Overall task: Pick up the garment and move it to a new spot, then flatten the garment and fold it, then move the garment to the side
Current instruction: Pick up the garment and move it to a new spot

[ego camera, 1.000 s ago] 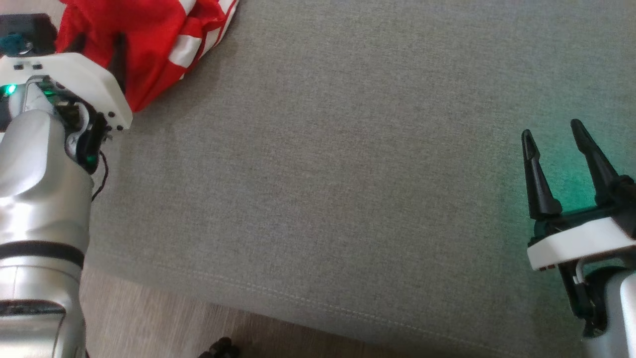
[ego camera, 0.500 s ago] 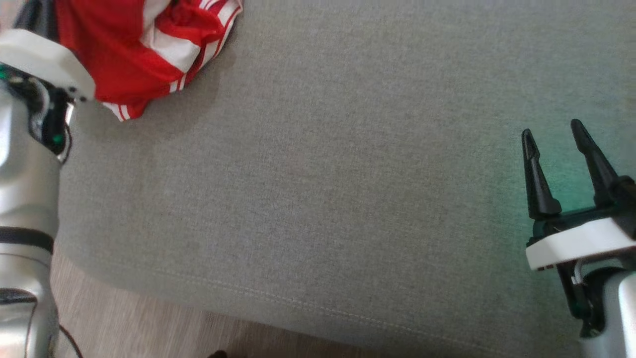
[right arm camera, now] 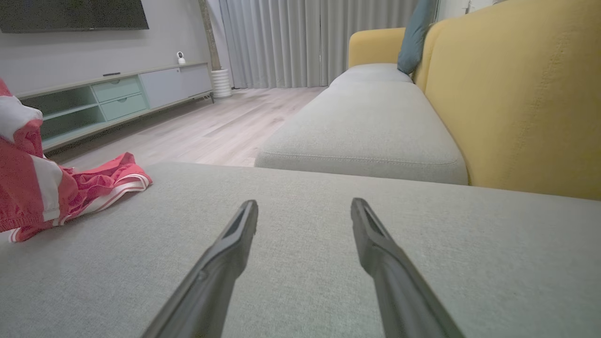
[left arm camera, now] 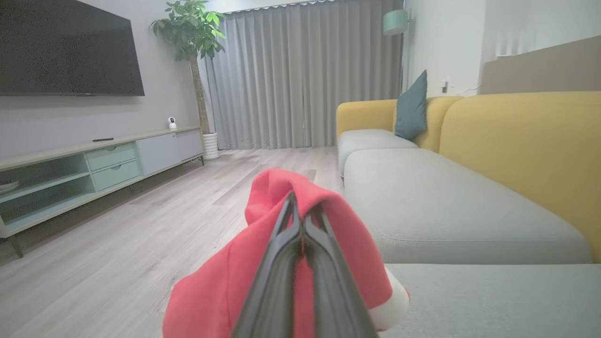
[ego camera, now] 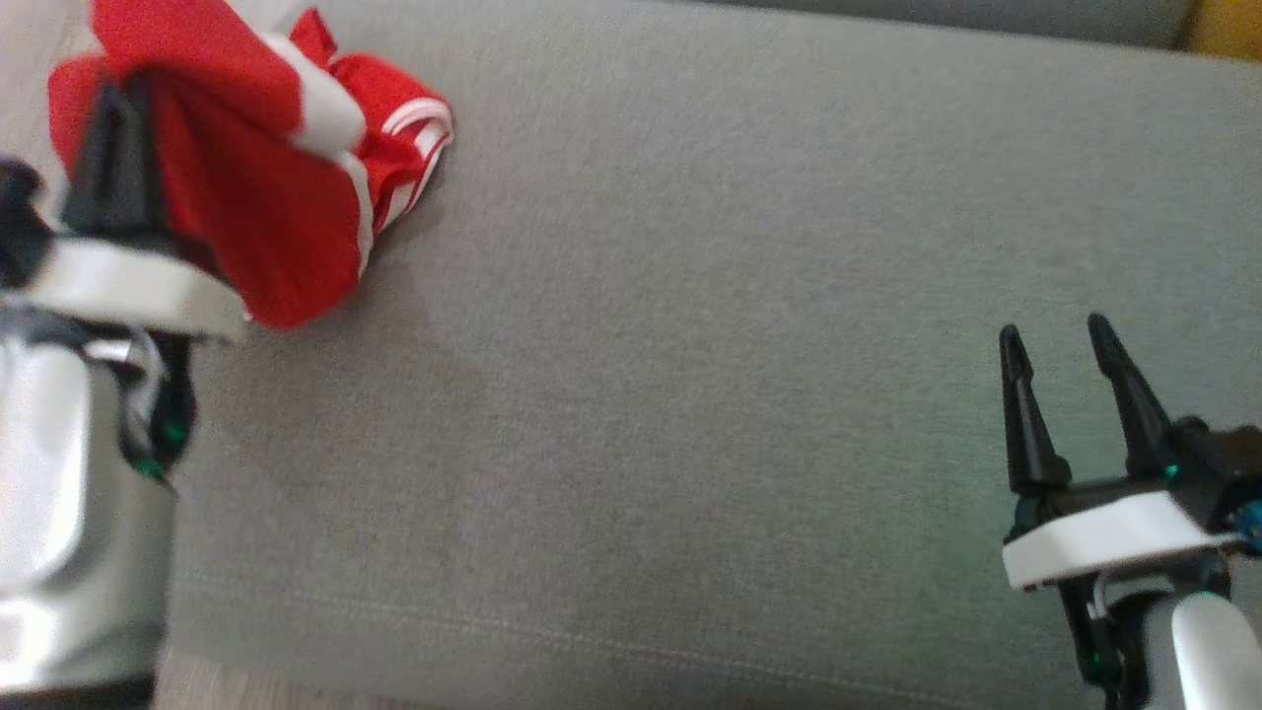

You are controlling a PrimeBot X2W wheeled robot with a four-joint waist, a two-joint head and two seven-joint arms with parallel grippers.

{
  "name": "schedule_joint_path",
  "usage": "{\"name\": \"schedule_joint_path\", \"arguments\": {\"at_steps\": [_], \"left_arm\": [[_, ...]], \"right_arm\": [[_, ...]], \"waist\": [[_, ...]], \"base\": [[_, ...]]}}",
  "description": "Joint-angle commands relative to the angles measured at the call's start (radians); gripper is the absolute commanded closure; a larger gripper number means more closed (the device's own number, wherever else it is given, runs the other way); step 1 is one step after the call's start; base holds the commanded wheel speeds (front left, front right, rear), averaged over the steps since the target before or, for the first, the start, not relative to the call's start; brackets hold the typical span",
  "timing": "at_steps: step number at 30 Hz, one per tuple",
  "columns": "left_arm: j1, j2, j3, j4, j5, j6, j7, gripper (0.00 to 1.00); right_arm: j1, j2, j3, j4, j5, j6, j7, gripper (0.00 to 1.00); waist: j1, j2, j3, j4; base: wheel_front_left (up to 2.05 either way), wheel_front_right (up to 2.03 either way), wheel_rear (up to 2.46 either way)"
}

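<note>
Two tools: left tool (left arm camera: pixel 303 204) pinches the garment (ego camera: pixel 256 227), right tool (ego camera: pixel 1055 330) gapes over grey cushion (ego camera: pixel 690 394).

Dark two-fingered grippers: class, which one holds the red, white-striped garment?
The left gripper, fingers pinched shut on the red, white-striped garment; the right gripper stands open and empty.
</note>
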Motion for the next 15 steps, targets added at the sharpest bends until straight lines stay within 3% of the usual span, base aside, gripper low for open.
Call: {"name": "schedule_joint_path", "arguments": {"at_steps": [1, 8, 15], "left_arm": [[0.011, 0.021, 0.016, -0.113, 0.009, 0.009, 0.018, 1.0], [0.138, -0.075, -0.113, -0.282, 0.011, 0.004, 0.094, 1.0], [0.129, -0.191, -0.249, -0.185, -0.01, -0.036, 0.089, 1.0]], "right_arm": [[0.005, 0.003, 0.016, -0.022, 0.009, 0.004, -0.015, 0.0], [0.04, 0.017, 0.024, -0.004, 0.022, 0.004, -0.018, 0.0], [0.025, 0.021, 0.061, 0.001, 0.041, 0.004, -0.014, 0.0]], "waist": [[0.0001, -0.0001, -0.059, -0.038], [0.0001, -0.0001, -0.105, -0.119], [0.0001, -0.0001, -0.089, -0.277]], "base": [[0.0, 0.0, 0.0], [0.0, 0.0, 0.0], [0.0, 0.0, 0.0]]}}
